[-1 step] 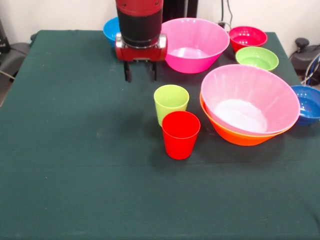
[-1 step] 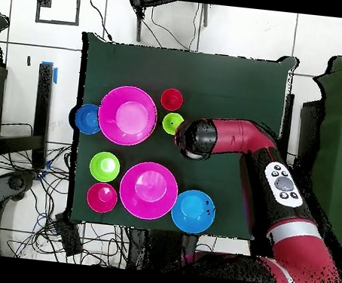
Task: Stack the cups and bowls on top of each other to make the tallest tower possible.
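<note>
Red cup nearest, empty, upright – lime cup just behind. Pink bowl nested in orange bowl. Gripper spread, empty; light blue bowl half-hidden behind it.

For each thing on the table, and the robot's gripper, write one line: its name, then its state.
Gripper: open, empty, above the cloth.
Lime green cup: upright, empty.
Red cup: upright, empty.
Pink bowl: tilted, nested in orange bowl.
Second pink bowl: upright, alone.
Magenta-red bowl: upright.
Green bowl: upright.
Dark blue bowl: upright.
Light blue bowl: partly hidden by the arm.
</note>
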`<action>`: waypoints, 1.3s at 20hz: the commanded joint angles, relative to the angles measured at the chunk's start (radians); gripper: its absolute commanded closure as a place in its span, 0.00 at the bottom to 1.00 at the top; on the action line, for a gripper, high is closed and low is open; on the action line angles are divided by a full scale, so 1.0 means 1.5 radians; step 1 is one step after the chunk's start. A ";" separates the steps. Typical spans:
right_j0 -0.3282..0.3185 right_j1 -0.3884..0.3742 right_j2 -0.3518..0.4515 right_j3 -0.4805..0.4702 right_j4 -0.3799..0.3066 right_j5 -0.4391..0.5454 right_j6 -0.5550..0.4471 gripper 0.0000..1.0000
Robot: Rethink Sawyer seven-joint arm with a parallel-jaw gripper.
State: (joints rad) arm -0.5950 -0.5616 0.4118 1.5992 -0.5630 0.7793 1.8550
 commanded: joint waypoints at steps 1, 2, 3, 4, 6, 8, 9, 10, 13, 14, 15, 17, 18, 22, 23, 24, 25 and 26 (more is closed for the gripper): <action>0.027 -0.041 0.026 0.040 -0.042 0.122 -0.184 0.00; 0.023 -0.050 0.030 0.047 -0.039 0.125 -0.185 0.00; 0.022 -0.055 0.035 0.054 -0.037 0.127 -0.181 0.00; 0.018 -0.057 0.040 0.049 -0.034 0.133 -0.184 0.00; 0.010 -0.072 0.054 0.060 -0.024 0.120 -0.175 0.00; -0.003 -0.080 0.077 0.070 -0.013 0.068 -0.155 0.00; -0.010 -0.083 0.089 0.078 -0.010 0.039 -0.145 0.00; -0.017 -0.086 0.101 0.085 -0.007 0.009 -0.136 0.00; -0.029 -0.084 0.124 0.091 -0.013 -0.051 -0.111 0.00; -0.032 -0.076 0.128 0.089 -0.020 -0.070 -0.106 0.00; -0.034 -0.077 0.132 0.091 -0.022 -0.086 -0.099 0.00; -0.042 -0.073 0.139 0.092 -0.029 -0.108 -0.096 0.00; -0.042 -0.068 0.140 0.087 -0.032 -0.115 -0.094 0.00; -0.030 -0.048 0.134 0.052 -0.043 -0.108 -0.101 0.00; -0.028 -0.048 0.131 0.046 -0.045 -0.102 -0.105 0.00; -0.027 -0.046 0.128 0.043 -0.048 -0.098 -0.109 0.00; -0.026 -0.044 0.125 0.038 -0.050 -0.094 -0.112 0.00; -0.027 -0.042 0.121 0.040 -0.054 -0.088 -0.116 0.00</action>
State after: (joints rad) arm -0.6502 -0.6860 0.5627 1.6825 -0.5659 0.6308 1.8550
